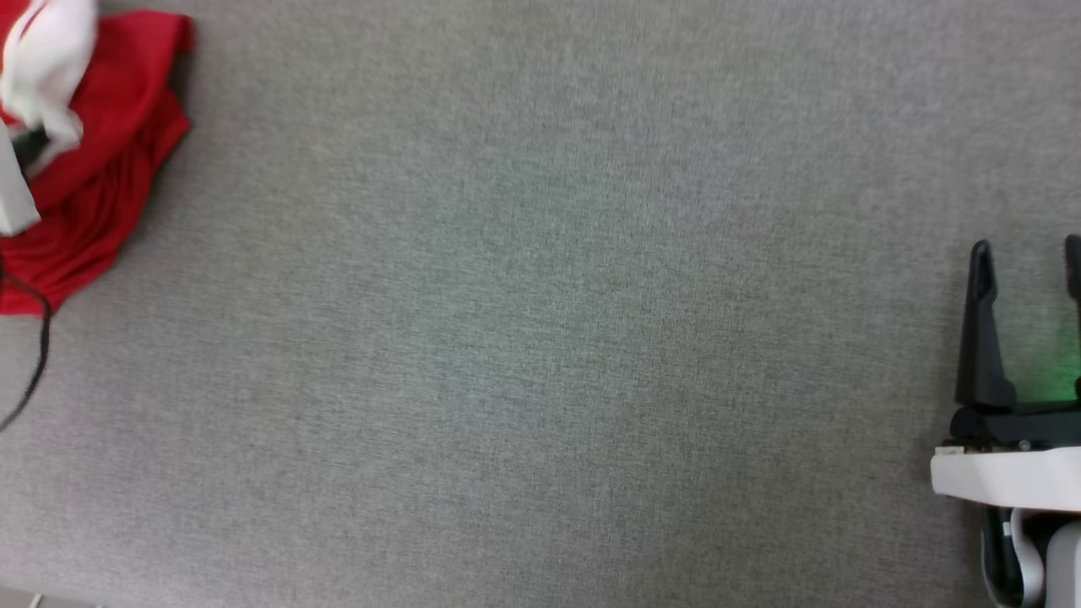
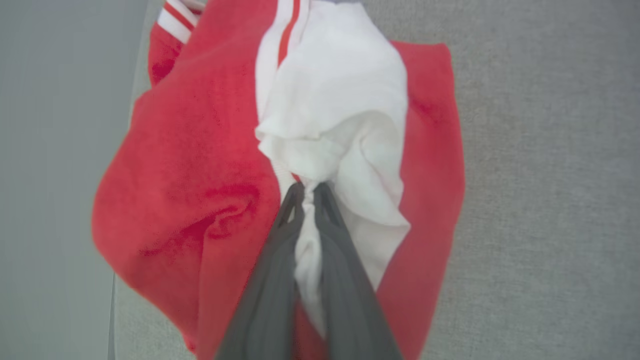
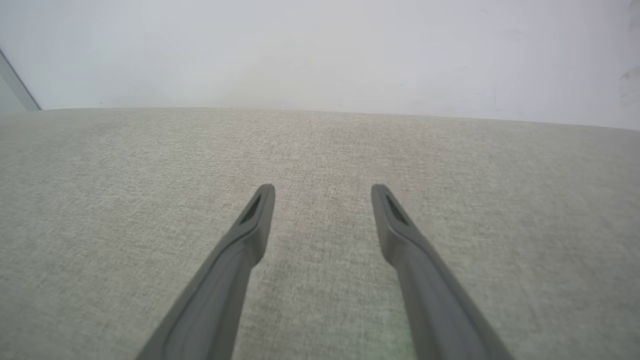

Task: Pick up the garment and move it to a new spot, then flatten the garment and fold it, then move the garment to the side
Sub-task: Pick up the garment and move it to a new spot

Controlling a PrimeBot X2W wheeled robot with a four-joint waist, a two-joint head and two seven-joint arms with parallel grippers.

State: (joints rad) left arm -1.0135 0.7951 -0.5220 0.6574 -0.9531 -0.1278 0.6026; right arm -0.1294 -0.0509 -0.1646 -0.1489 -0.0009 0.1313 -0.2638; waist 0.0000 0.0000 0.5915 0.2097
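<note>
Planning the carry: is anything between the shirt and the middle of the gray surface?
Nothing visible does. The left claw is shut on the shirt at its white fabric, and nothing stands on the gray surface from there to the open right claw. A dark cable runs beside the shirt.

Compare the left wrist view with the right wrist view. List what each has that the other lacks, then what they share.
Left wrist view: the left gripper, shut on the white sleeve of the crumpled red-and-white jersey, with striped trim at the top left.
Right wrist view: the right gripper, fingers spread with nothing between them, and a pale wall beyond the surface's far edge.
Both: the grey fabric surface beneath the fingers.
</note>
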